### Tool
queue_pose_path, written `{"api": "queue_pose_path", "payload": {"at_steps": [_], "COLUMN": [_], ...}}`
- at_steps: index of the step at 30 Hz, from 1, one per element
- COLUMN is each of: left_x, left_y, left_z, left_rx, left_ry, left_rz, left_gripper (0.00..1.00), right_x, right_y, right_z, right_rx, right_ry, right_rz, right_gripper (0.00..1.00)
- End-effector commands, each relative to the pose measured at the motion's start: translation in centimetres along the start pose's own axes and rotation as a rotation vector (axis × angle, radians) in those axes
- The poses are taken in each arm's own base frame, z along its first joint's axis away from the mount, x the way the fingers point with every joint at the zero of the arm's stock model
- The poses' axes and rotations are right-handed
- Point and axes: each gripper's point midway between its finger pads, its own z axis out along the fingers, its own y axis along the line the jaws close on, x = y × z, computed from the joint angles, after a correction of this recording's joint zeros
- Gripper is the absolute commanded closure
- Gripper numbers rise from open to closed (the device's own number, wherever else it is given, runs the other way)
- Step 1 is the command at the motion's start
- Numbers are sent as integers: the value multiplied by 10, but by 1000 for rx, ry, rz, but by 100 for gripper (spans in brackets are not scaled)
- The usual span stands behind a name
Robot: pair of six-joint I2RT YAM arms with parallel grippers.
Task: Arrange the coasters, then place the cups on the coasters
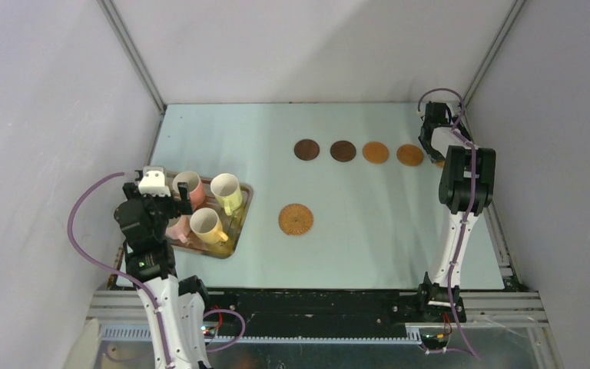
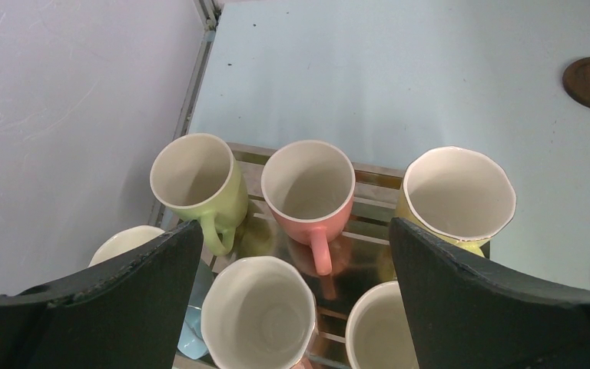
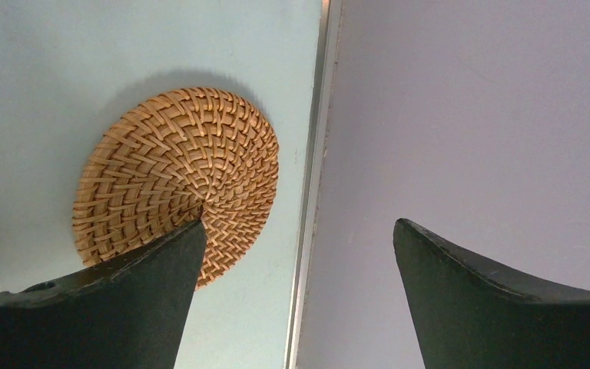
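Over the metal tray by the left edge of the table, the left arm stands folded up from its base, wrist tipped down at the cups. Here the left jaws are spread wide and hold nothing; they hang above the cups and touch none. Six cups crowd the tray, all upright: a pale yellow-green cup, a salmon pink cup and a yellow cup in the far row, with three more in the near row partly hidden by the fingers

Along the right edge, the right arm reaches to the far right corner, elbow bent high, wrist pointing down. Likewise the right jaws are spread wide and empty. One finger hangs over the near rim of a woven coaster; whether it touches I cannot tell. That coaster lies flat just beside the table's right edge. Two dark brown coasters and two orange-brown coasters lie in a row towards the far edge, and a second woven coaster lies apart near the middle
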Motion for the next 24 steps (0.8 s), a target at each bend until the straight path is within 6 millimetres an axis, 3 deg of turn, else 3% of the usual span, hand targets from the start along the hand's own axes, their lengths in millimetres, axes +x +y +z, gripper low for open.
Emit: {"api": "queue_pose_path", "payload": {"at_steps": [1,4,8,12,13,14,15,16,17,18,19,20,21,22,23,24], "left_x": [-3,-3,-2,-2,-2,-2,-1,-1,1,1,0,0,0,0,-1,-1], "left_y": [2,2,2,1,0,0,0,0,0,0,0,0,-1,-1,-2,-2], "left_z": [1,1,1,1,2,2,3,3,4,4,4,4,4,4,4,4], "left_rx": [-5,-8,-9,1,5,7,5,6,7,7,9,10,13,16,18,17], "left_ry": [-14,-14,-14,-15,-15,-13,-9,-7,-2,-1,-2,-3,-4,-7,-10,-10], "left_rz": [-11,-13,-11,-11,-11,-12,-14,-13,-16,-16,-17,-18,-18,-17,-16,-16], "left_gripper": [2,2,2,2,2,2,2,2,1,2,2,2,2,2,2,2], "right_x": [-3,-4,-20,-46,-56,-69,-74,-88,-89,-103,-100,-108,-101,-101,-89,-82], "right_y": [27,21,-7,-65,-74,-66,-71,-52,-45,-21,6,42,70,110,136,172], "right_z": [14,8,-30,-94,-121,-144,-170,-200,-223,-263,-274,-313,-323,-357,-365,-389], "right_rx": [-70,-68,-50,72,89,91,100,79,66,11,-33,-123,-177,-267,-317,-397], "right_ry": [-22,-25,-105,-223,-275,-320,-375,-438,-485,-580,-600,-694,-707,-777,-773,-808], "right_rz": [18,18,84,233,275,272,297,273,268,232,176,110,44,-29,-100,-164], "right_gripper": [1,1,1,1,1,1,1,1,0,1,1,1,0,0,0,1]}}
